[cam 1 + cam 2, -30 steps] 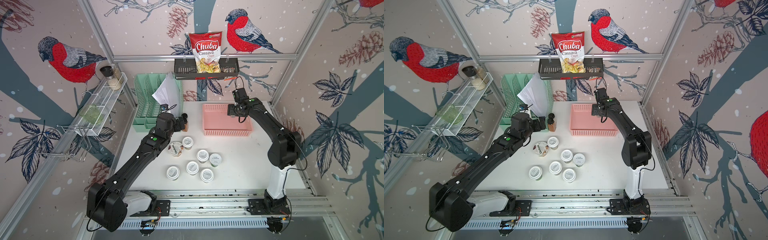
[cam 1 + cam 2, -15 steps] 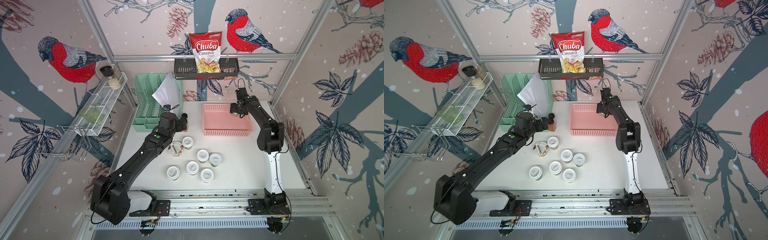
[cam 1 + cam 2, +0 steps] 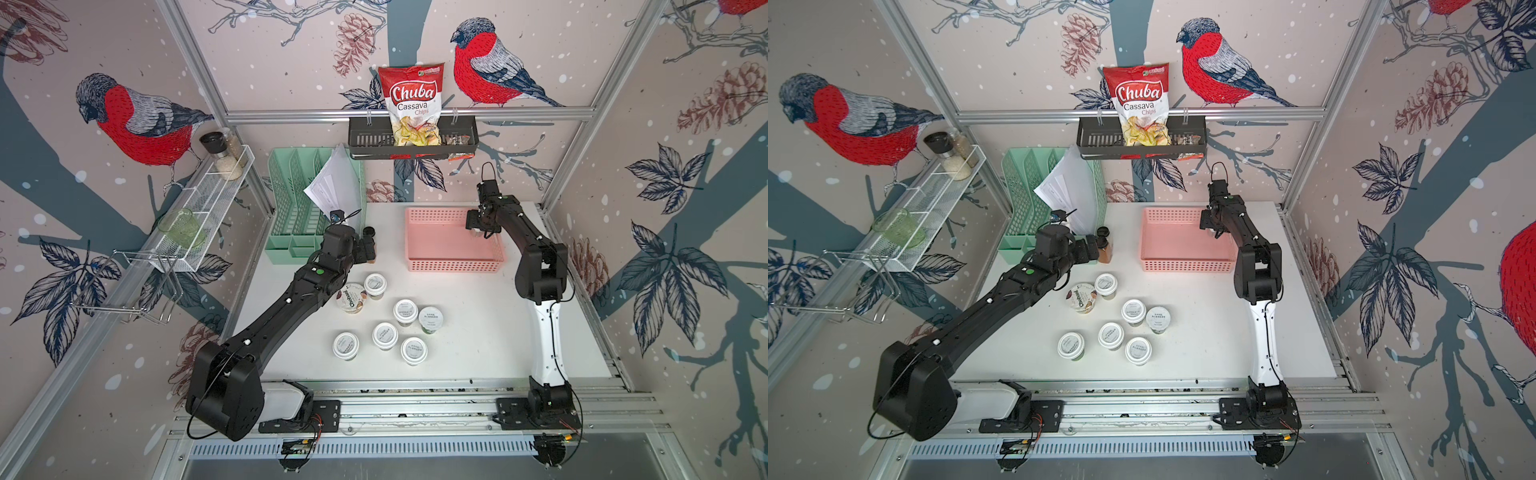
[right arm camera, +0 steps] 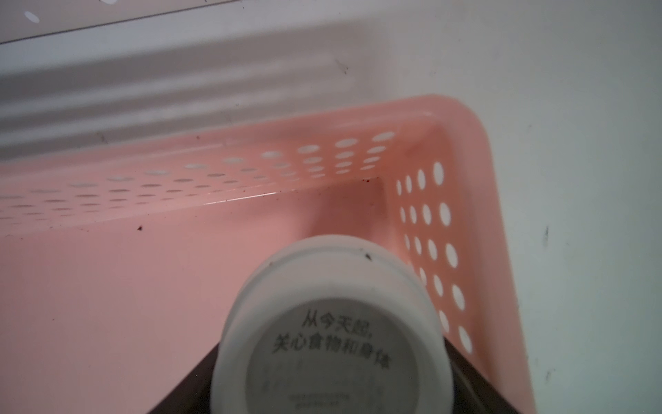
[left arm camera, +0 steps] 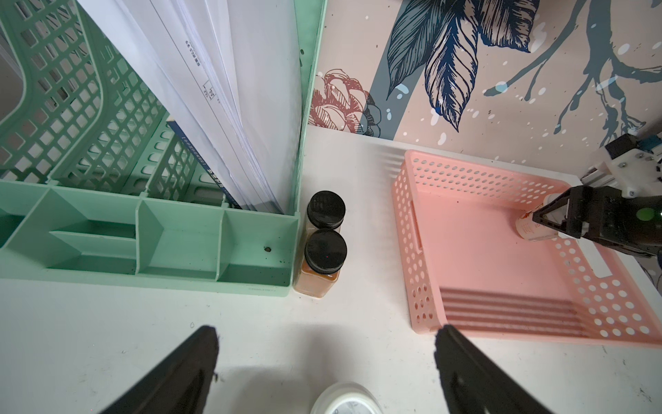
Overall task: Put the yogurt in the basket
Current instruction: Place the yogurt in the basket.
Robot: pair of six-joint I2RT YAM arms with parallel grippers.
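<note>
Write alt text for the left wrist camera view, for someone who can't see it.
The right gripper holds a small yogurt jar low inside a corner of the pink basket. Two black-capped spice bottles stand beside a green organizer holding papers, and the open left gripper hovers above the white table.

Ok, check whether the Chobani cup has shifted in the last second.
No. In a top view the Chobani cup sits where it was, same gap from the pink basket, beside the same jar.
</note>
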